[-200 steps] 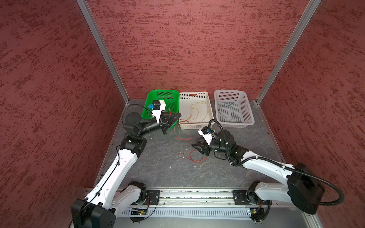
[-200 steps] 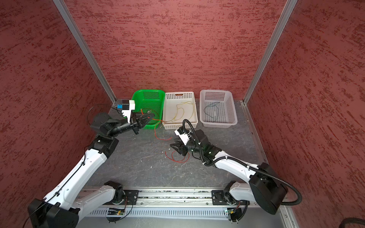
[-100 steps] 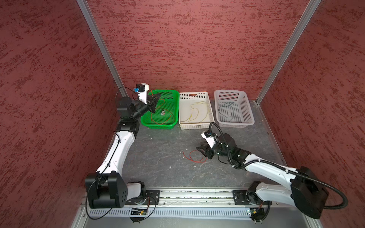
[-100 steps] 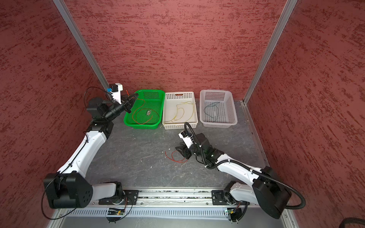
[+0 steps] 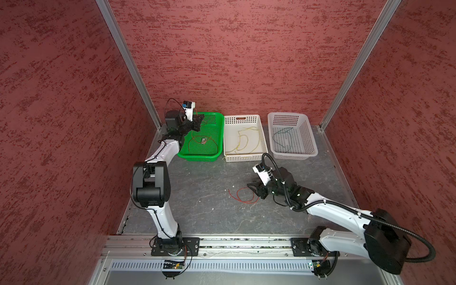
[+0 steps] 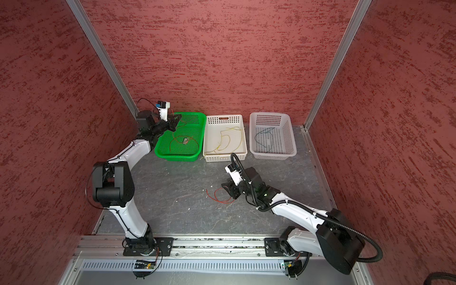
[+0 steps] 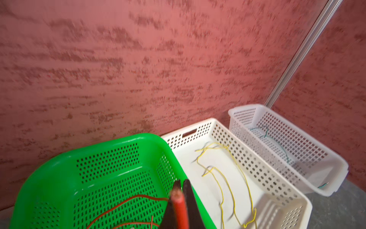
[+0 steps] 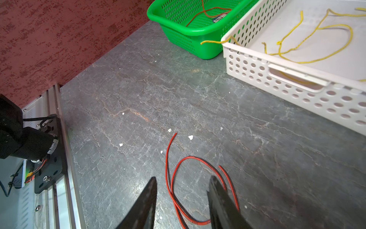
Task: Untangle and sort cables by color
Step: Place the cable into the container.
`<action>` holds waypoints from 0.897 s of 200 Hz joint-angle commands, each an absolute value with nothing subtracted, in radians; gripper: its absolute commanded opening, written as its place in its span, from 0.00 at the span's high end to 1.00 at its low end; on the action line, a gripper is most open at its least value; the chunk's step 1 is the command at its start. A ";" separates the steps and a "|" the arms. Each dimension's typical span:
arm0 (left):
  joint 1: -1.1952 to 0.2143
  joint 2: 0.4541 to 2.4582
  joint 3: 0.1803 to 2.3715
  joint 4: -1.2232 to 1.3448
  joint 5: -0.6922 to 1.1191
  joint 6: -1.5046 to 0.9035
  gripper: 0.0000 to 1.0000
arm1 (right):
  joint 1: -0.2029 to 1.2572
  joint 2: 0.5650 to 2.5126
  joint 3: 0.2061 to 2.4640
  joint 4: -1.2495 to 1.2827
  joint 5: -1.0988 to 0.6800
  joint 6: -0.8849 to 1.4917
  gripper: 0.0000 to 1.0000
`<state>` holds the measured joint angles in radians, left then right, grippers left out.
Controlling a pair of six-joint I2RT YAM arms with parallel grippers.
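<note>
The red cable pinched in the left hand is blurred.

The small label in the green basket is unreadable.

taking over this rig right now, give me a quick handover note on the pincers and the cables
Left pincer: shut on a red cable, raised over the green basket.
Right pincer: open, low over the loose red cable on the table, holding nothing.
Done: yellow cables lie in the middle basket, one end poking over its rim. The blue-green cable is in the right basket. Red wire loops lie in the green basket.
Left: drop the held red cable into the green basket, then move the loose one there too.
</note>
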<state>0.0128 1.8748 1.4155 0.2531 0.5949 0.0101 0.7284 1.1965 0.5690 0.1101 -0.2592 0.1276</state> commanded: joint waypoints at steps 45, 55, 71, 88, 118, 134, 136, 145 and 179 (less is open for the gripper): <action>-0.025 1.878 1.409 0.188 0.463 0.079 0.01 | 0.727 1.279 0.609 0.029 -0.150 0.143 0.53; -0.026 1.850 1.390 0.201 0.461 0.067 0.00 | 0.727 1.299 0.618 0.027 -0.147 0.146 0.53; -0.032 1.780 1.340 0.239 0.442 0.046 0.01 | 0.727 1.324 0.627 0.019 -0.132 0.151 0.53; -0.045 1.681 1.275 0.272 0.427 0.031 0.01 | 0.727 1.333 0.630 0.016 -0.111 0.157 0.53; -0.133 1.474 1.152 0.246 0.331 0.071 0.01 | 0.727 1.345 0.645 -0.010 -0.090 0.172 0.53; -0.214 1.368 1.075 0.209 0.265 0.088 0.01 | 0.728 1.365 0.679 -0.061 -0.089 0.178 0.53; -0.224 1.356 1.065 0.199 0.257 0.091 0.01 | 0.729 1.367 0.683 -0.067 -0.089 0.176 0.53; -0.278 1.302 1.022 0.161 0.224 0.111 0.01 | 0.729 1.374 0.695 -0.092 -0.087 0.176 0.53; -0.457 1.117 0.810 0.057 0.139 0.100 0.01 | 0.730 1.378 0.722 -0.185 -0.054 0.179 0.54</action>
<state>-0.3847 1.1820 0.9352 0.1909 0.2363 0.0895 0.7284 1.3750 0.6907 -0.0902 -0.1032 0.1745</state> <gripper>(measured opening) 0.994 0.466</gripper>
